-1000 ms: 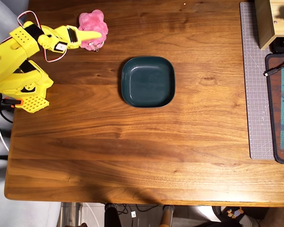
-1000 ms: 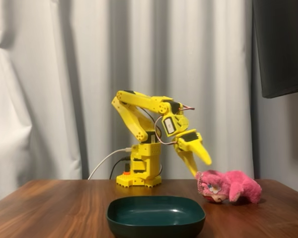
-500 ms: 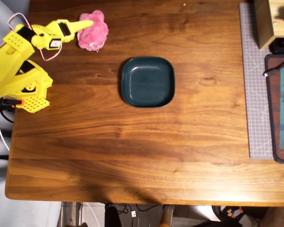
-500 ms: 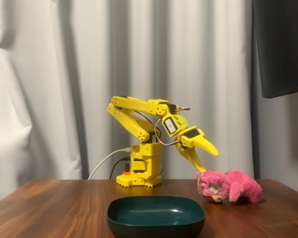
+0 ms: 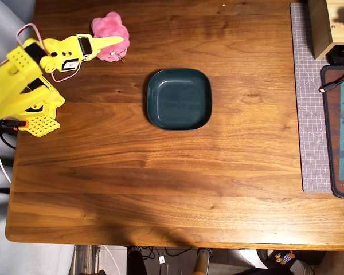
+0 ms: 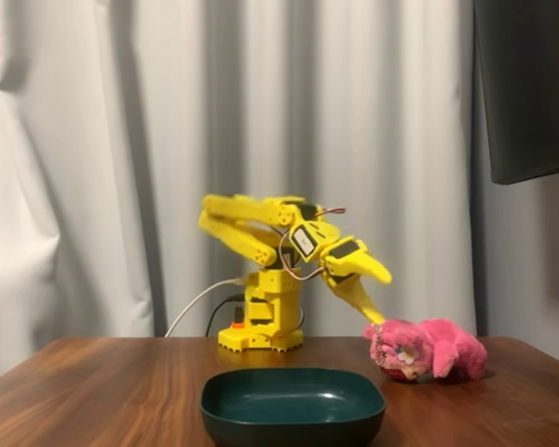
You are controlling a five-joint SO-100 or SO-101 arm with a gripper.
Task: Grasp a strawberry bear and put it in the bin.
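The strawberry bear is a fluffy pink plush lying near the table's far left corner in the overhead view, and at the right of the table in the fixed view. My yellow gripper hangs over its near side. It stands open, one finger raised and the lower fingertip at the plush's left end, with nothing held. The bin, a dark teal square dish, sits empty mid-table to the right of the plush, and closest to the camera in the fixed view.
The arm's yellow base stands at the table's left edge. A grey cutting mat, a wooden box and a dark pad with a cable fill the right end. White curtains hang behind.
The gripper swung off the plush toward the far edge, then came back over it and lower, with the arm folded further. The plush shifted slightly toward the far left corner.
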